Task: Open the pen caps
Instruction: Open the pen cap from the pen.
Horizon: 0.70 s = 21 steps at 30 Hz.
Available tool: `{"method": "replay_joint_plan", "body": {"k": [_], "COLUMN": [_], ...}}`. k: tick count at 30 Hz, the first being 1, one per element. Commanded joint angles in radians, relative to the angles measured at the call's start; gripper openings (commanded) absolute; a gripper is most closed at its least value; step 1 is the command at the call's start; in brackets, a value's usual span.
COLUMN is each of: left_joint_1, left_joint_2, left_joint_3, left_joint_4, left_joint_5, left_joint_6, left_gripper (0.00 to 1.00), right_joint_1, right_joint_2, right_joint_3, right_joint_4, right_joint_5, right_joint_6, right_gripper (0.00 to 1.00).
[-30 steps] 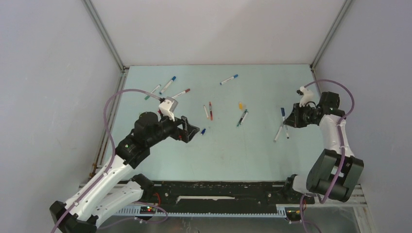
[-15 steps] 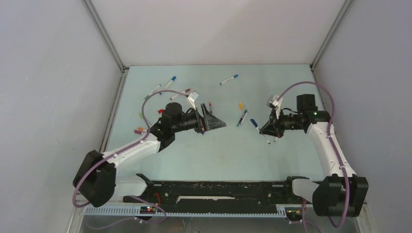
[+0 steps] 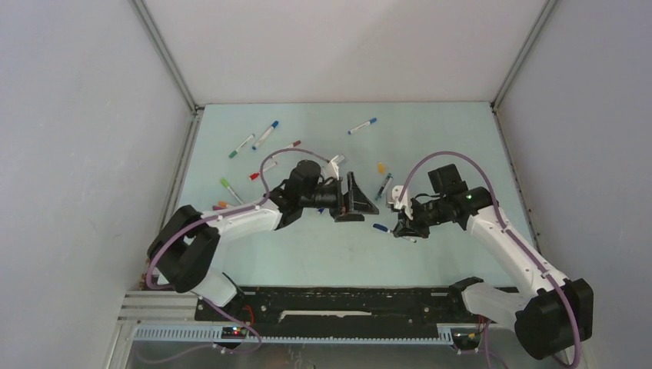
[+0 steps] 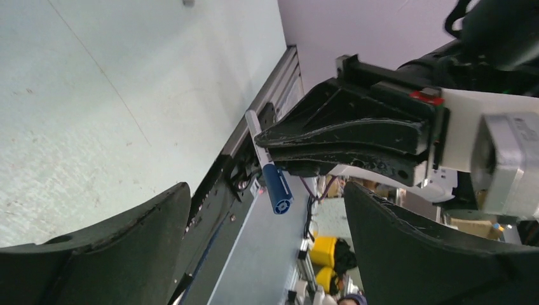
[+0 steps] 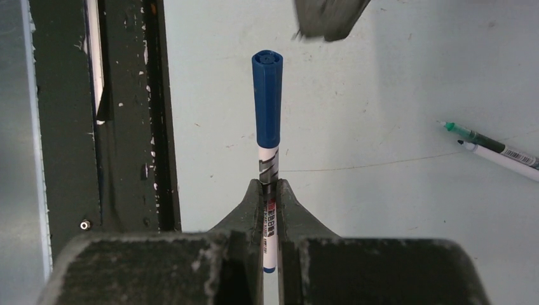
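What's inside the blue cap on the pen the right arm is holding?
Only the white barrel running into the blue cap shows, clamped lower down by the right fingers. The cap is on, so the pen tip inside is hidden.

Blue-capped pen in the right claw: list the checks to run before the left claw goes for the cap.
1. Right claw shut on the pen barrel: ok.
2. Blue cap seated on the pen, not pulled yet: ok.
3. Cap sticks out past the right claw, free to grab: ok.
4. Left claw open wide: ok.
5. Cap inside the left claw's jaws: not ok. It lies ahead of them and apart.
6. Cap lined up squarely with the left claw's closing line: cannot tell.
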Motion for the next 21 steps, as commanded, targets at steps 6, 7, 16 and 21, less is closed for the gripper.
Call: {"method": "replay_joint_plan", "body": {"k": [6,7,16,21], "left_joint_1": [-0.060,-0.065,-0.085,-0.100], "left_joint_2": [0.102,0.107,0.142,0.158], "left_joint_3": [0.110,0.117,0.165,0.187], "left_joint_4": [-0.100,-0.106,-0.168,-0.213], "left_joint_5": [0.144,0.146,0.163,0.158], "left_joint_6": [0.044,0.050,0.093,0.120], "left_gripper": [0.85,0.84,0.69,0.64], "right_joint_1": [0.057,0.061,0.112,0.134], "right_joint_2": [-0.014,-0.012,0.013,0.024], "right_joint_3": [-0.008,-0.008,-0.008,-0.009], "right_joint_4": [0.069,0.069,0.075,0.078], "right_joint_5": [0.069,0.072,0.097,0.110], "right_joint_6": [-0.009,-0.009,-0.005,-0.002], "right_gripper": [0.00,0.00,0.00,0.00]}}
